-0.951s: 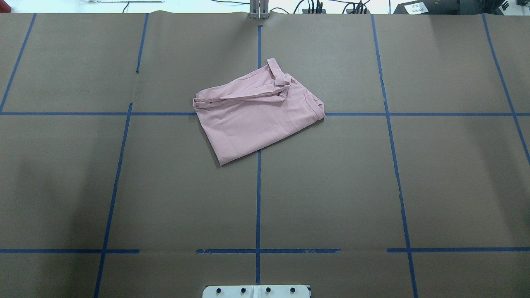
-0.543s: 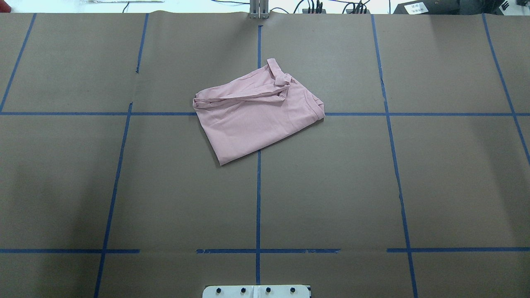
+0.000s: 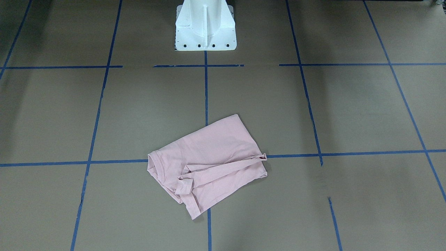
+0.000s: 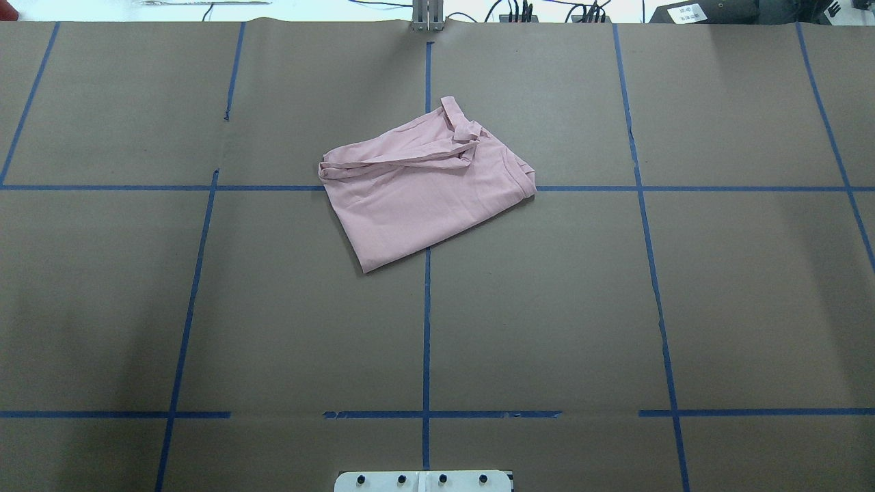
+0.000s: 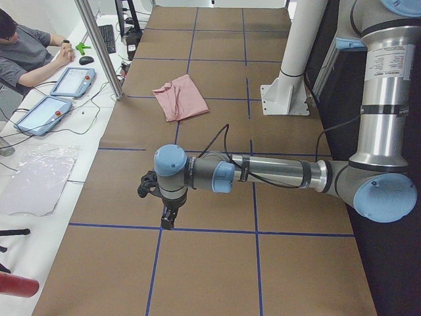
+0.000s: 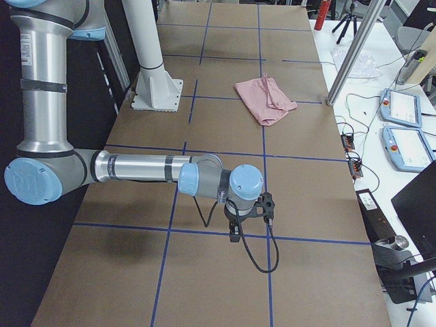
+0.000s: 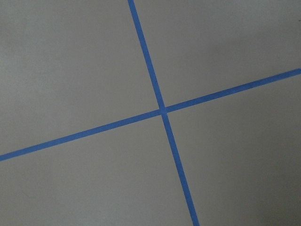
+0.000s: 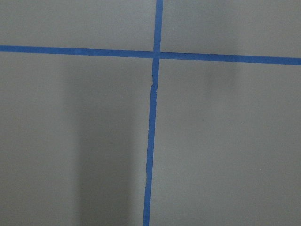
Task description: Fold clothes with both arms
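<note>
Overhead exterior: pink T-shirt (image 4: 424, 198) lies mid-counter (image 4: 205, 307), far half, across centre tape line (image 4: 426, 328). Roughly folded and skewed, w/ loose strip (image 4: 403, 160) (sleeve or hem, unclear) draped along far edge. Left arm (image 5: 263, 172) and right arm (image 6: 136, 167) hang well apart from it. Jaws show only in side views, so can't tell open/closed. Est: light, limp cotton, zero stiffness, layers will slip. Pinch corners/hems thru all layers, one arm per corner. Skip mid-panel grabs.

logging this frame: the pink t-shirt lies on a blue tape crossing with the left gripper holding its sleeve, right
No. The T-shirt does lie where the blue tape crosses, but the left gripper is not on it: the exterior left view shows it over the table, well apart from the shirt.
</note>
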### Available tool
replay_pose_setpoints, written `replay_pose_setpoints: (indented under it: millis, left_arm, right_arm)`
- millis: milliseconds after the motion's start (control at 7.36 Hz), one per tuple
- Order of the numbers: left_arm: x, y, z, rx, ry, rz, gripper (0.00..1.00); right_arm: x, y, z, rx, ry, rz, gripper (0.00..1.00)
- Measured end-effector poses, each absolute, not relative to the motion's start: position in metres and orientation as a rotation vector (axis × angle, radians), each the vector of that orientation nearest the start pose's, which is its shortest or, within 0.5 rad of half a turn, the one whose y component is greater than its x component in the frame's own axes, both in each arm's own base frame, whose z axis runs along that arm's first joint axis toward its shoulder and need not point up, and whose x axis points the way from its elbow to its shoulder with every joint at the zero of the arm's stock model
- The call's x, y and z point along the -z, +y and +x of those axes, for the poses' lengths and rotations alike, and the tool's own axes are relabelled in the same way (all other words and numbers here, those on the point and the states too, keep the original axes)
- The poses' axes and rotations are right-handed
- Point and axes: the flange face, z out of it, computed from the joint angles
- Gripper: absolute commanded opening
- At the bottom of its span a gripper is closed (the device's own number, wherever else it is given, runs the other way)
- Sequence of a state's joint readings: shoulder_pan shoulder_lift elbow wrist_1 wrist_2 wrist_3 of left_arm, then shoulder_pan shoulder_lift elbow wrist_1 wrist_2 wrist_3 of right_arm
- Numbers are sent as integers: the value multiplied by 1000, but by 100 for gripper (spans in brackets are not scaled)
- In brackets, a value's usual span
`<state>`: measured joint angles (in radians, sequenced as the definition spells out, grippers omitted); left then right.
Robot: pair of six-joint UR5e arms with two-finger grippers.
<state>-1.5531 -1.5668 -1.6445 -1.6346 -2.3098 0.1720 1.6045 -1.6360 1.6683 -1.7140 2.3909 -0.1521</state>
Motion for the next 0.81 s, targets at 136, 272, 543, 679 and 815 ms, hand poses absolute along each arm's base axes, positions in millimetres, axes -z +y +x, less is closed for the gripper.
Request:
replay_pose_setpoints:
  millis: [136, 272, 543, 679, 815]
  left_arm:
    - [-619, -500, -58, -230, 727, 185, 100]
    - [-620, -500, -58, -228, 727, 185, 100]
    - [-622, -501, -57, -193, 729, 166, 100]
    - [-620, -502, -57, -120, 735, 142, 100]
    - [-617, -504, -57, -47, 739, 122, 100]
  right_arm:
    - [-650, -454, 76, 66, -825, -25, 100]
    - [-649, -454, 76, 66, -825, -23, 100]
    - [-649, -454, 76, 66, -826, -23, 100]
    - [-649, -455, 76, 66, -826, -22, 100]
    - [-649, -455, 77, 65, -825, -21, 100]
